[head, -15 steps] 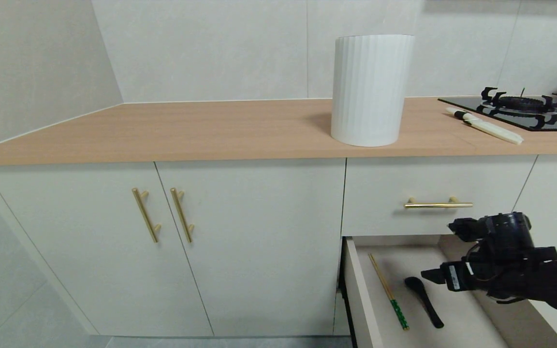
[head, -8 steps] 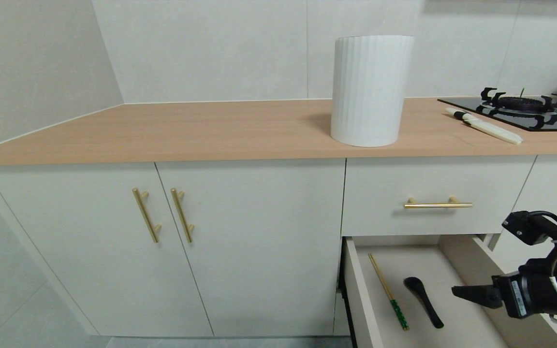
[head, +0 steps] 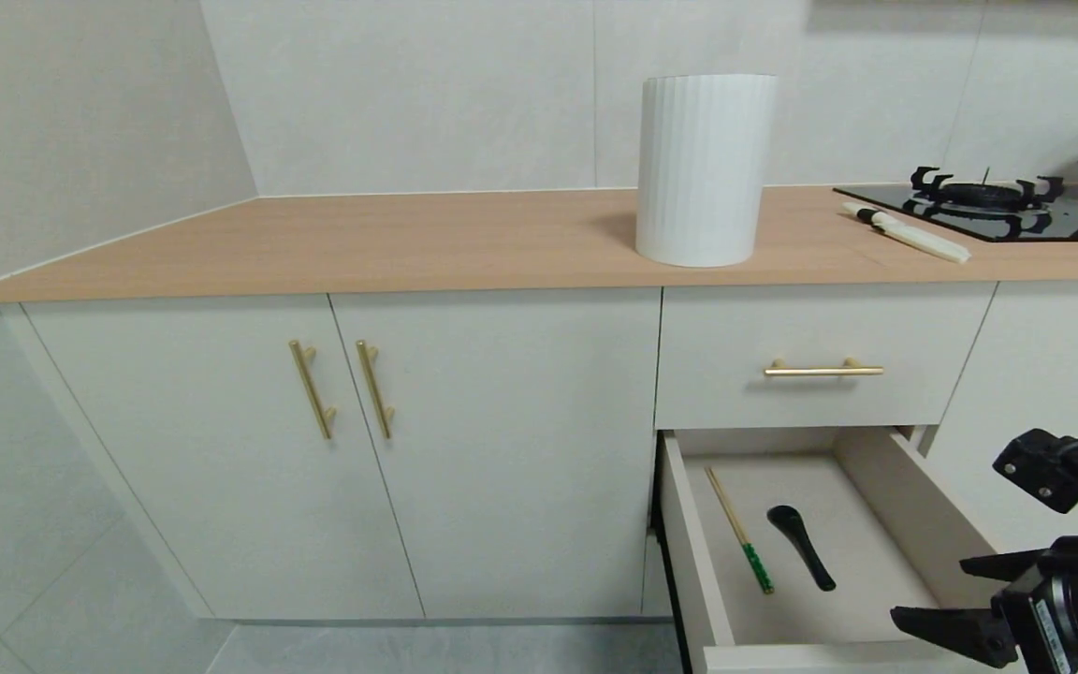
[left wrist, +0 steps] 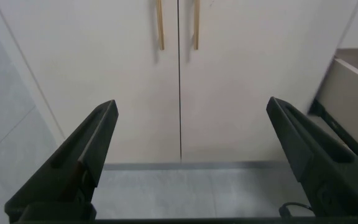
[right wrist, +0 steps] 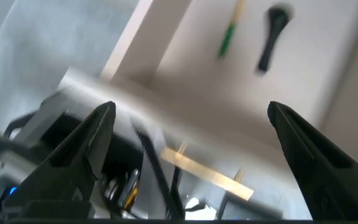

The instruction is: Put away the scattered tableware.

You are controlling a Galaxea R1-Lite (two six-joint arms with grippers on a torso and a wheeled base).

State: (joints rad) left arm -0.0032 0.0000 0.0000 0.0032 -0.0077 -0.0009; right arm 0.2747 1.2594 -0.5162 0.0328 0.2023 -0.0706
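Chopsticks, spoon stowed in open drawer; I hold right gripper outside its front, fingers spread, empty. Left gripper: spread, empty.

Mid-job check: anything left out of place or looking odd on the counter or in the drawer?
One piece is out: a long cream-white utensil with a black band lies loose on the wooden countertop beside the black hob. The lower drawer stands open, holding the green-tipped wooden chopsticks and black spoon.
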